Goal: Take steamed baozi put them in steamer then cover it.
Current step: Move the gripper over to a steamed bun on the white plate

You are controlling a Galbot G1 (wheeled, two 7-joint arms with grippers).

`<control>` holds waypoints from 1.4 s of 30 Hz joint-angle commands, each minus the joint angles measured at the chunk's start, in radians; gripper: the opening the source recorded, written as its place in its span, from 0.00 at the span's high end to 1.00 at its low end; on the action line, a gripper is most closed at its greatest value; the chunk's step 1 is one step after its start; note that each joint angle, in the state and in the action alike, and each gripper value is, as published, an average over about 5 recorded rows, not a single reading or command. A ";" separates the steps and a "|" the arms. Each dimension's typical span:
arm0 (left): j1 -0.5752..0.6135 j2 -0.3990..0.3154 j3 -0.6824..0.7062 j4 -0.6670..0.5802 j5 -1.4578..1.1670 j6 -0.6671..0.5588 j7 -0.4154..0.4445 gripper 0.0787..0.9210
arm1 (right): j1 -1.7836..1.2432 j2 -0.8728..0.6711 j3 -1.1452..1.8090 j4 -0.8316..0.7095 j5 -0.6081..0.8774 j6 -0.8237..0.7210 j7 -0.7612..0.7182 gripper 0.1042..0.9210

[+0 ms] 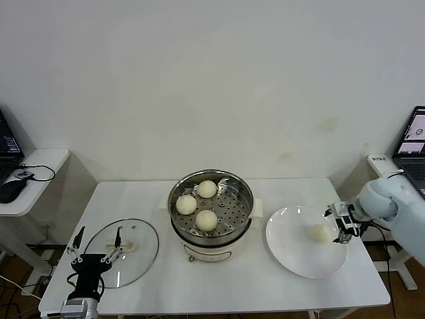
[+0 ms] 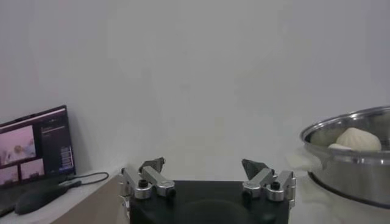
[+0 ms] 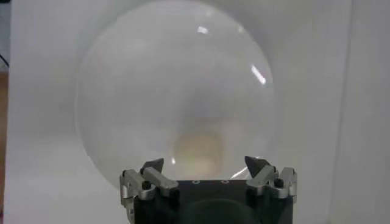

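On the far left we see a side table (image 1: 40, 174) with a black mouse (image 1: 12, 191) on it. Next comes our left gripper (image 1: 98, 246), jaws spread wide and holding nothing, parked high above the near left corner of the white table (image 1: 219, 289), over the near edge of the cover (image 1: 123, 251). That glass lid lies flat on the table, just left of the steamer (image 1: 211, 212) and apart from it. In the steamer, at the table's middle, three steamed baozi (image 1: 206, 220) rest on the perforated tray. To its right sits the white plate (image 1: 305, 262), carrying the fourth bun (image 1: 321, 232) near its right side. Our right gripper (image 1: 343, 228) hovers at the plate's right rim, just beside that bun, jaws open and gripping nothing.
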 commanded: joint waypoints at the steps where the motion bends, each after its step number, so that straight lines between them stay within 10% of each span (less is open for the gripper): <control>1: 0.000 -0.001 -0.002 0.002 0.000 0.000 0.000 0.12 | -0.085 0.102 0.062 -0.115 -0.078 0.010 0.016 0.12; 42: 0.000 -0.009 -0.001 -0.001 0.000 -0.001 -0.001 0.12 | 0.033 0.112 0.013 -0.138 -0.049 -0.006 -0.045 0.37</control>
